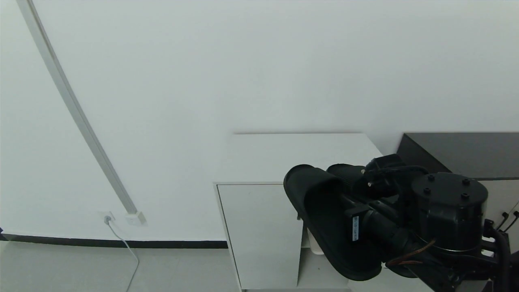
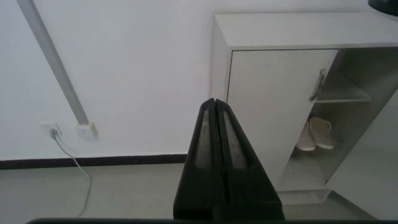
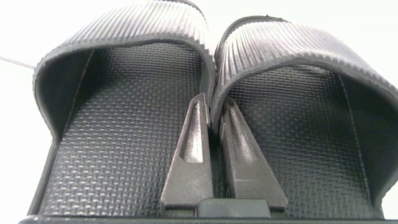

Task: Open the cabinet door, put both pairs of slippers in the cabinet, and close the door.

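Observation:
A pair of black ribbed slippers (image 1: 320, 211) hangs in the air in front of the white cabinet (image 1: 300, 156), level with its top edge. My right gripper (image 3: 214, 104) is shut on the two inner edges where the slippers (image 3: 124, 124) meet. The cabinet's left door (image 2: 273, 112) is closed, with a metal handle (image 2: 318, 84) on its edge. The right half stands open, and a pale pair of slippers (image 2: 316, 134) leans inside on a lower shelf (image 1: 314, 243). My left gripper (image 2: 214, 107) is shut on nothing, out in front of the cabinet and to its left.
A dark cabinet (image 1: 462, 152) stands against the wall right of the white one. On the wall to the left are a slanted conduit (image 1: 73, 105) and a socket with a cable (image 1: 107, 220) trailing to the bare floor (image 1: 101, 267).

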Motion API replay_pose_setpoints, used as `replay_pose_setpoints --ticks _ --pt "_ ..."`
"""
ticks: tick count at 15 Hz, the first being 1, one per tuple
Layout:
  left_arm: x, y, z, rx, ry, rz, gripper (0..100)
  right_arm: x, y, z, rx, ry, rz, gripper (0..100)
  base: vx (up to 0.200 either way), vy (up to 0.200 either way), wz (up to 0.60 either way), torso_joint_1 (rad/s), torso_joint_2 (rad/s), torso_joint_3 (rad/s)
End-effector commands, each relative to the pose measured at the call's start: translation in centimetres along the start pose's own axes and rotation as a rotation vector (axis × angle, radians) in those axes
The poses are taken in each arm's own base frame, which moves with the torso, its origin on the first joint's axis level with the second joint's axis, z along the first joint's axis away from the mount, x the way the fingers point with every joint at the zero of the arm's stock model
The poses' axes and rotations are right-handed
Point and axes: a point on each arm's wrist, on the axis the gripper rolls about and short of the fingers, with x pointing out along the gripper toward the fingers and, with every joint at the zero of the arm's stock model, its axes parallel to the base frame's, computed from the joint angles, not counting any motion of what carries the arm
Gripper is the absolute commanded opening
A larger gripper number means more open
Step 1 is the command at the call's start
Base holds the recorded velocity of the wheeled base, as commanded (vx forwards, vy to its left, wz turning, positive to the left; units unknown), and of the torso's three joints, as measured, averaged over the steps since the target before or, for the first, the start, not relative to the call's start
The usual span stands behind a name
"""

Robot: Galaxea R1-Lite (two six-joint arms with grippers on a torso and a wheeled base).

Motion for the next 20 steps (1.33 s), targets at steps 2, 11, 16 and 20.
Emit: replay_pose_setpoints --ticks 2,11,16,20 --pt "0.0 0.0 0.0 0.001 0.0 -0.001 0 -0.05 -0.03 -0.25 -0.005 0.008 0.0 0 0.0 -0.2 0.0 0.0 0.0 0.002" --pt "0.0 0.0 0.0 0.0 0.0 -0.001 0 -0.08 -0.13 -0.51 0.0 0.0 0.002 0 0.0 -0.089 0.0 0.0 0.0 0.001" --pt "0.0 0.0 0.0 0.0 0.0 -0.001 0 -0.05 -0.07 -0.75 0.004 -0.016 0.014 0 0.0 0.0 0.0 0.0 0.0 0.0" --pt "0.0 0.0 0.0 0.0 0.0 -0.001 0 -0.2 0.11 -0.9 0.0 -0.012 0.022 0 0.0 0.0 0.0 0.0 0.0 0.0"
